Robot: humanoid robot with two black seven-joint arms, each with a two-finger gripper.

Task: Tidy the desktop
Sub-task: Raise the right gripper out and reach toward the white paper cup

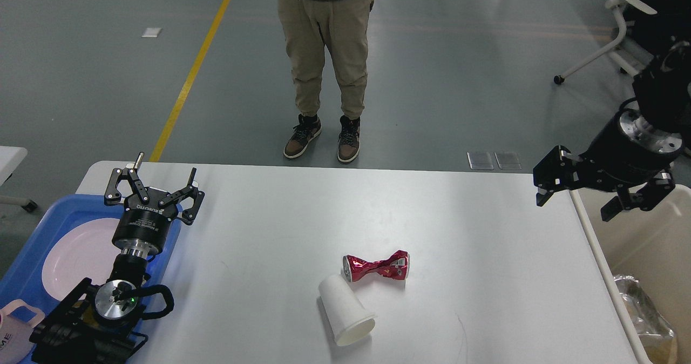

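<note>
The white desktop (pixel 280 229) fills the lower half of the view. A crushed red can (pixel 376 267) lies near its middle, and a white paper cup (pixel 345 317) lies on its side just in front of the can. My left gripper (pixel 162 170) stands open and empty over the desktop's far left edge, above the blue tray. At the desktop's right edge my right gripper (pixel 575 206) hangs open and empty, well above and to the right of the can.
A blue tray (pixel 32 245) at the left holds a white plate (pixel 75 256) and a pink mug (pixel 16 334). A beige bin (pixel 648 256) at the right holds crumpled wrapping (pixel 645 312). A person (pixel 323 61) stands beyond the far edge; a chair (pixel 621 45) is at far right.
</note>
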